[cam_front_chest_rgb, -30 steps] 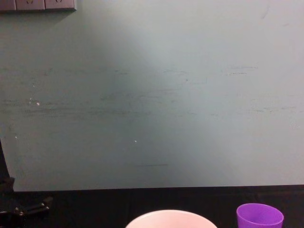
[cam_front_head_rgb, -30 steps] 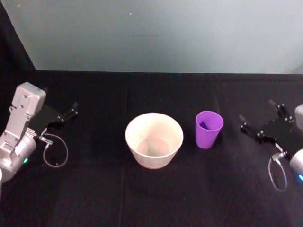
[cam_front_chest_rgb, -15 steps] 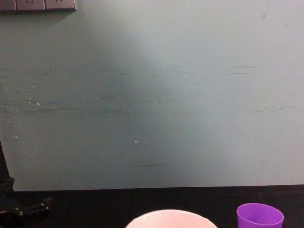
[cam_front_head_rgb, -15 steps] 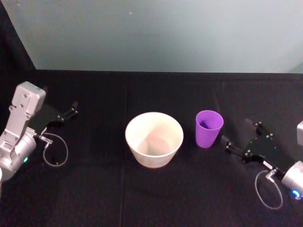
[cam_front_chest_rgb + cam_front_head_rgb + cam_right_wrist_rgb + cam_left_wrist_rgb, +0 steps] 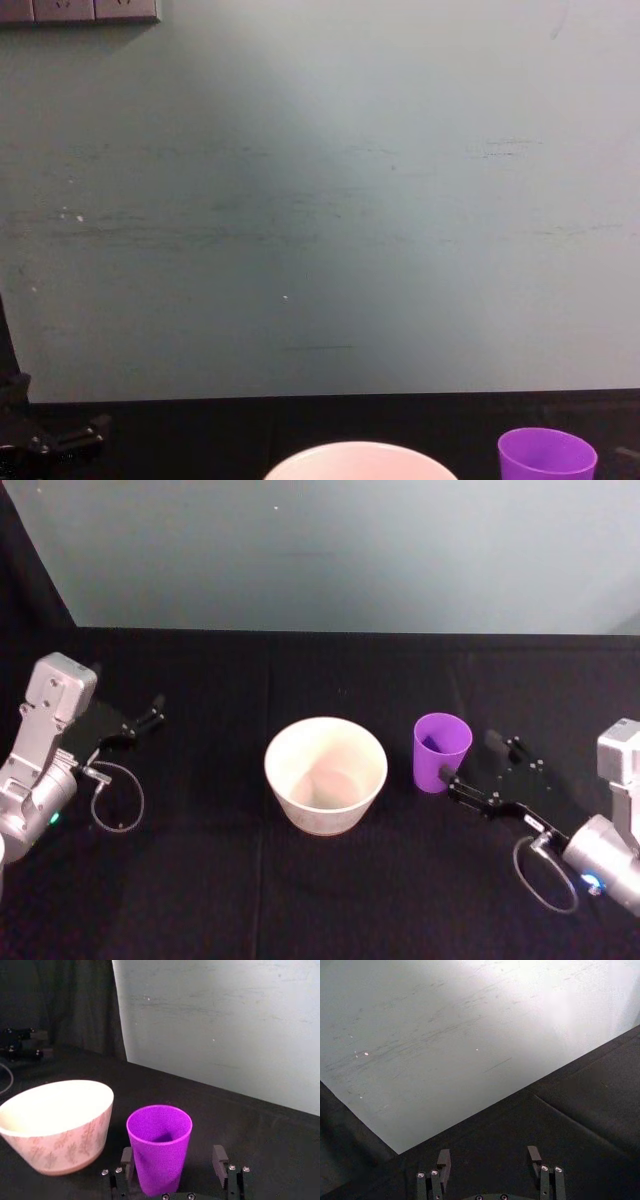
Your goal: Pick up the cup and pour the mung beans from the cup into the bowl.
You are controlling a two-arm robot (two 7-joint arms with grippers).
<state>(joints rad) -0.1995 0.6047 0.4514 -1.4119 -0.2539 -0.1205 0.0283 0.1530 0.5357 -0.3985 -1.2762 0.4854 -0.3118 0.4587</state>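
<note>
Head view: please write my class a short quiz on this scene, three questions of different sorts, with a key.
1. True or false: the right claw is shut on the cup.
2. What stands on the robot's left of the cup? A) the bowl B) a plate C) a spoon
3. Fill in: the left claw, parked at the far left, is ___ (open or shut).

Key: 1 false, it is open beside the cup. 2 A. 3 open.
</note>
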